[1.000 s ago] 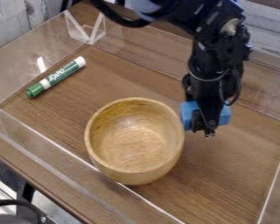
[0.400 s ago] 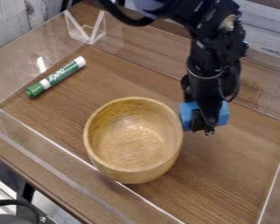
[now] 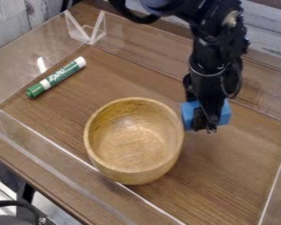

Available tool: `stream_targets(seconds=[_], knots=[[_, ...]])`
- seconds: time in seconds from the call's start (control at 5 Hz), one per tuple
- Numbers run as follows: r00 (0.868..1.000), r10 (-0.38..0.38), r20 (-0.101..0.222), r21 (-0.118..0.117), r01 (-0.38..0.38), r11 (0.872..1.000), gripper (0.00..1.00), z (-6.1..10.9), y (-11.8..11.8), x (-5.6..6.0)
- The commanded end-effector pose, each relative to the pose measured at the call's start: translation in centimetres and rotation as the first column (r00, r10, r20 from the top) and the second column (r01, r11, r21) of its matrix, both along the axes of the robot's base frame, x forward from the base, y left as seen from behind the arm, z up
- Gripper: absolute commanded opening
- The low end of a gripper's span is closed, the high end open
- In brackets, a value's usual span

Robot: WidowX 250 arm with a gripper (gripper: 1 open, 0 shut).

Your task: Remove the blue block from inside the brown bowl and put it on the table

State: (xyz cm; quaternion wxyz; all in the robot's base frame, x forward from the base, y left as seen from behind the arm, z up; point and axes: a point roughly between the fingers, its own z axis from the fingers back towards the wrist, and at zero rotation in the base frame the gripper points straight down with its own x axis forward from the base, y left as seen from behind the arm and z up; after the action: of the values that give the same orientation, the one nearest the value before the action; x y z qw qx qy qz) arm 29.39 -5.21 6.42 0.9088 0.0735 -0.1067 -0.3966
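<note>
Bowl (image 3: 133, 139) sits low centre of frame, empty inside as far as I see. Just right of its rim, my fingers (image 3: 206, 126) are clamped on the block (image 3: 210, 112), pointing steeply down. Vs a sec ago: no real shift, arm holding the same spot, block same place, fingers same squeeze. So block's out of the bowl already; can't tell its height over the bench (image 3: 131, 75), or if touching. Next: make sure it's down on the bench before any release. Marker (image 3: 56, 76) upper left, untouched.
</note>
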Motion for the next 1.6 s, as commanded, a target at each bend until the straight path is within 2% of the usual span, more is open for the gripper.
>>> stream_targets(seconds=[0.0,0.2,0.6,0.8,1.0,1.4], knots=[[0.999,0.009,0.045,-0.018,-0.009,1.000,0.00,1.4,0.0,1.2],[0.999,0.011,0.038,-0.022,-0.010,1.000,0.00,1.3,0.1,1.4],[0.999,0.022,0.033,-0.061,-0.020,0.998,0.00,0.7,-0.8,-0.6],[0.999,0.031,0.030,-0.076,-0.028,0.997,0.00,0.5,-1.1,-1.1],[0.999,0.040,0.024,-0.095,-0.037,0.995,1.00,0.0,-1.5,-1.6],[0.998,0.067,0.020,-0.142,-0.063,0.988,1.00,0.1,-1.9,-1.8]])
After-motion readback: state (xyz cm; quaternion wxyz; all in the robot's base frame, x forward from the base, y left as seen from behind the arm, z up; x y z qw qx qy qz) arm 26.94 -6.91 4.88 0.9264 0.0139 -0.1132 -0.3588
